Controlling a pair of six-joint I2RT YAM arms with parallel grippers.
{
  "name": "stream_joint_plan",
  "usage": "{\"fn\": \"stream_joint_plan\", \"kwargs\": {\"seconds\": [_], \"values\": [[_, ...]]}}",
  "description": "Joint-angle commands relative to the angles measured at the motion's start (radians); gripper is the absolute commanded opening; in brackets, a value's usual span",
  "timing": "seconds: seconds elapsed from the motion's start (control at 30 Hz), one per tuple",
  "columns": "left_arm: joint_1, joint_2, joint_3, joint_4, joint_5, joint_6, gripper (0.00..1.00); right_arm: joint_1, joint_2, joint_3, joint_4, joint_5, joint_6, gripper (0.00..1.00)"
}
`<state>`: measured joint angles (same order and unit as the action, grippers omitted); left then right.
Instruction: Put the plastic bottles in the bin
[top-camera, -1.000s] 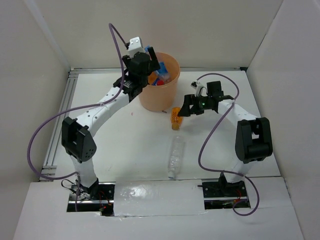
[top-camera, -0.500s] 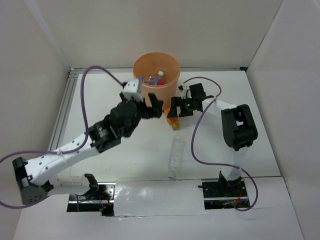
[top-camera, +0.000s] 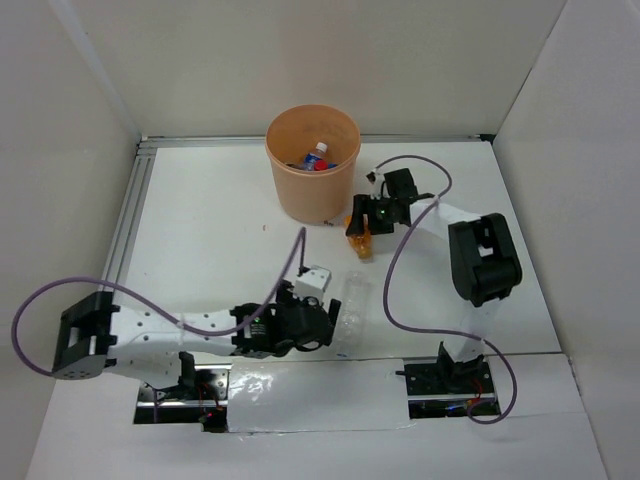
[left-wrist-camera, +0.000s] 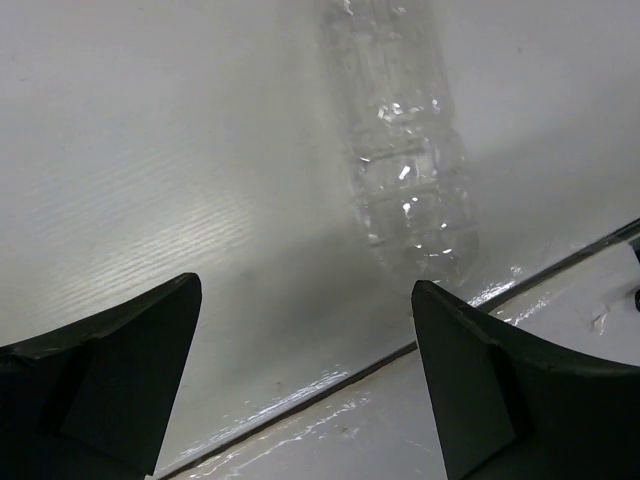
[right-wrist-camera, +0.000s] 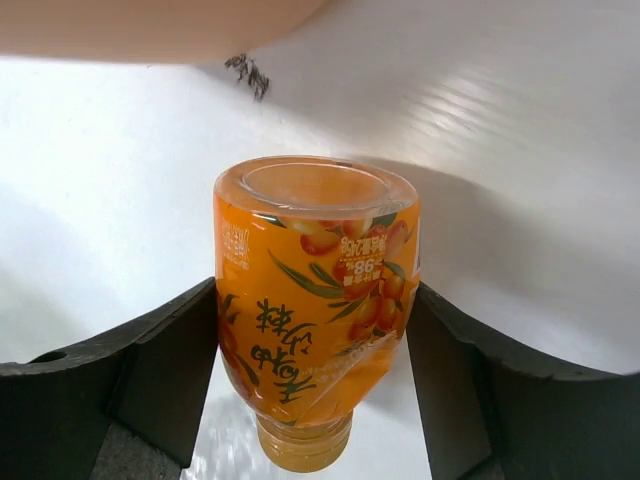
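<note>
Because the orange bottle (right-wrist-camera: 315, 260) lies on the table (top-camera: 200, 230) just beside the bin (top-camera: 305, 195), on its right side, the right gripper (top-camera: 362, 228) is low over it and takes it across the body. In the right wrist view its two fingers (right-wrist-camera: 160, 360) are closed onto the two sides of the label and seem to touch it. I judge this as a grip being made, but how firm it is I cannot tell. The wide part is a good place to hold, since the neck is thin and would slip.

A few bottles (top-camera: 315, 158) are already inside the bin, one with a red cap.

One clear bottle (left-wrist-camera: 410, 180) lies on its side near the front edge of the table, well apart from the bin. The left gripper (left-wrist-camera: 305, 290) is down close to the table beside it, with the fingers spread wide and nothing between them. The bottle is ahead and a little to the right of the gap, so I think the gripper must be lined up more before it can close.
</note>
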<state>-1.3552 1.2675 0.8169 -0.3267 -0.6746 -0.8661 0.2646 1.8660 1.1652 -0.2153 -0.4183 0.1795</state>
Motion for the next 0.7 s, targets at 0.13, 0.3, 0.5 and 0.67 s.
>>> {"fn": "stream_joint_plan", "kwargs": {"seconds": [0.13,0.3,0.5,0.67], "values": [[-0.044,0.170,0.105,0.176,0.033,0.027,0.99,-0.159,-0.381,0.057,-0.173,-0.132,-0.282,0.19],[-0.044,0.207,0.128,0.209,0.053,0.042,0.99,-0.196,-0.476,0.232,-0.214,-0.230,-0.425,0.19],[-0.003,0.285,0.137,0.252,0.116,0.055,0.99,-0.119,-0.381,0.415,0.141,-0.329,-0.310,0.23],[0.017,0.362,0.185,0.230,0.098,0.065,0.99,-0.004,-0.078,0.701,0.177,-0.307,-0.252,0.32]]}}
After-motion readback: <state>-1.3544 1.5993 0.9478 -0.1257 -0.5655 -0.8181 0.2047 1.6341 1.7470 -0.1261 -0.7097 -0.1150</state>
